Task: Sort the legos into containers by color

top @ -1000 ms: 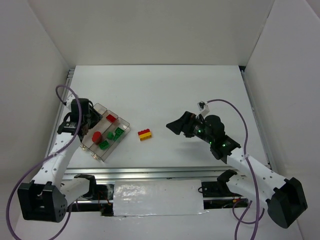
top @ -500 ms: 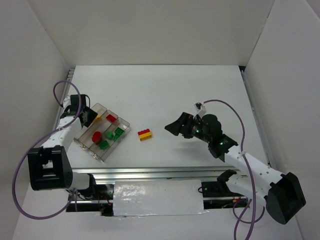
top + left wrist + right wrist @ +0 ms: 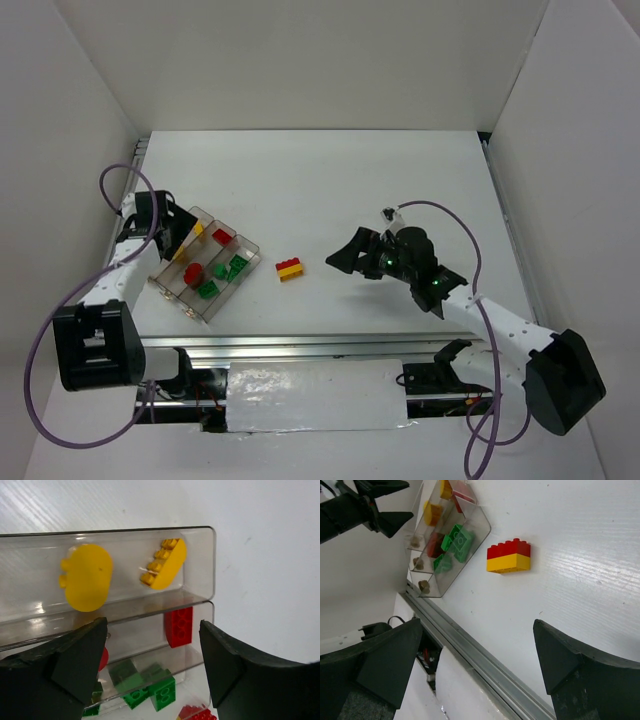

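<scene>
Left gripper (image 3: 152,640) has pulled back off the tray (image 3: 212,565) to its far-left end, fingers wide, empty; right gripper (image 3: 476,630) has edged toward the tray, fingers wide, empty; tray has three compartments: two yellow legos (image 3: 85,577) in one outer, two red legos (image 3: 178,626) in the middle, green legos (image 3: 160,692) in the other outer, count unclear; one red-on-yellow stack (image 3: 508,556) on the table (image 3: 400,180) near the tray's right side, not touching.

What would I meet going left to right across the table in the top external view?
Clear three-compartment tray → red-and-yellow brick stack → right gripper. The left gripper overlaps the tray, so it is left out.
</scene>
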Available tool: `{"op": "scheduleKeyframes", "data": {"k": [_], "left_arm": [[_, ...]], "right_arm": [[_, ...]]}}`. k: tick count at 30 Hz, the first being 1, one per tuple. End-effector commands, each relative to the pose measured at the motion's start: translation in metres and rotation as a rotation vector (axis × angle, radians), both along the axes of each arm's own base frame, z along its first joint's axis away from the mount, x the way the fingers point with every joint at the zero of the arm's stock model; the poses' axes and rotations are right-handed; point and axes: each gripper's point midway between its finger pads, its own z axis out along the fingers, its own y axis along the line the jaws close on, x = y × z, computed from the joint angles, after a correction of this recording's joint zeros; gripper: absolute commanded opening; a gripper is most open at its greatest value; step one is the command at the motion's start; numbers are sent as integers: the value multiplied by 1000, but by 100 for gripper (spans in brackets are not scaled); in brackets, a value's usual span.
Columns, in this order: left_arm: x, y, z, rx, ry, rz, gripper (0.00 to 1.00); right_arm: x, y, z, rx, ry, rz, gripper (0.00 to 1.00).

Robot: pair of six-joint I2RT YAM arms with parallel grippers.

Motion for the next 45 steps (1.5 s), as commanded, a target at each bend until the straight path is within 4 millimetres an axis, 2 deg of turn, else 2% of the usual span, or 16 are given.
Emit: {"op": "scheduleKeyframes", "data": {"k": [1, 4, 5, 6, 8, 10, 13, 14, 16, 18, 19, 29, 36, 40, 42, 45], "left_arm": [[8, -15, 52, 19, -181, -108, 87], [3, -40, 78, 45, -259, -261, 91], [-1, -48, 92, 60, -299, -312, 99], [-2, -54, 106, 81, -322, -355, 99], [-16, -77, 113, 101, -302, -496, 99], [-31, -98, 123, 115, -305, -637, 100], [-51, -112, 134, 132, -328, -775, 99], [-60, -114, 133, 132, -314, -797, 99], [-74, -119, 144, 168, -367, -866, 99], [-83, -121, 146, 181, -383, -898, 99], [-87, -122, 149, 203, -408, -921, 100], [-90, -134, 112, 139, -395, -978, 100], [-93, -134, 112, 141, -399, -976, 100], [-95, -134, 112, 141, -402, -971, 99], [-95, -133, 112, 143, -403, -968, 100], [-95, -132, 113, 147, -403, -961, 99]], "right_arm": [[10, 8, 12, 19, -43, 12, 100], [18, 9, -2, -62, 11, -23, 100], [20, 12, -20, -135, 44, -18, 100], [17, 22, -17, -197, 66, 6, 100], [33, 35, -23, -324, 63, -13, 100], [28, 40, -41, -479, 88, -28, 100], [25, 62, -67, -630, 111, 10, 100], [32, 70, -61, -645, 89, -3, 100], [28, 78, -80, -731, 97, 22, 100], [33, 88, -79, -765, 72, 38, 100], [32, 92, -89, -795, 75, 64, 100], [49, 115, -93, -822, 20, 108, 100], [48, 132, -92, -805, 9, 150, 100], [55, 135, -109, -859, 30, 135, 99], [61, 137, -112, -872, 27, 126, 97], [63, 133, -124, -911, 43, 110, 80]]}}
